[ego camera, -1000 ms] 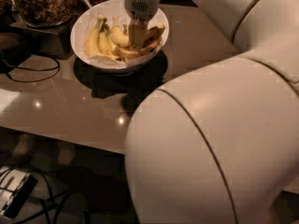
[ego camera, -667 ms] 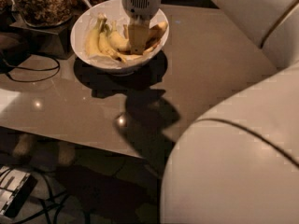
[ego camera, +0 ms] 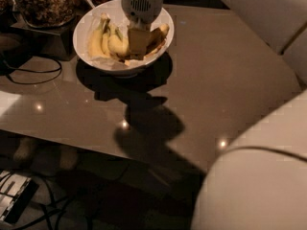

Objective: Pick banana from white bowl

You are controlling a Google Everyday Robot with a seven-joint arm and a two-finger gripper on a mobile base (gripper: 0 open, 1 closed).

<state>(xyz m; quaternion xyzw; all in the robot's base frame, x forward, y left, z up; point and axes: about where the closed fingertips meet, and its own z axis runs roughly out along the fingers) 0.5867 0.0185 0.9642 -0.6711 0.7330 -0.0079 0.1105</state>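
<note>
The white bowl (ego camera: 86, 23) stands at the back left of the brown table (ego camera: 216, 90). Several bananas lie in it. A plump, pale yellow banana (ego camera: 95, 43) lies in the left half, with another (ego camera: 116, 43) beside it. A slimmer orange-tinged banana (ego camera: 160, 32) lies at the right rim. My gripper (ego camera: 138, 46) hangs straight down from its grey wrist (ego camera: 141, 4) into the middle of the bowl, among the bananas and just right of the pale ones. It hides what lies under it.
A glass jar of brown nuts (ego camera: 41, 4) stands behind the bowl at the left. A black cable (ego camera: 33, 73) loops on the table's left. My white arm fills the lower right (ego camera: 259, 186) and upper right (ego camera: 268, 13). The table's front edge (ego camera: 96, 145) drops to the floor.
The big white body of my arm has swung to the right and uncovered the middle of the table. The gripper has stayed in the bowl in nearly the same place.
</note>
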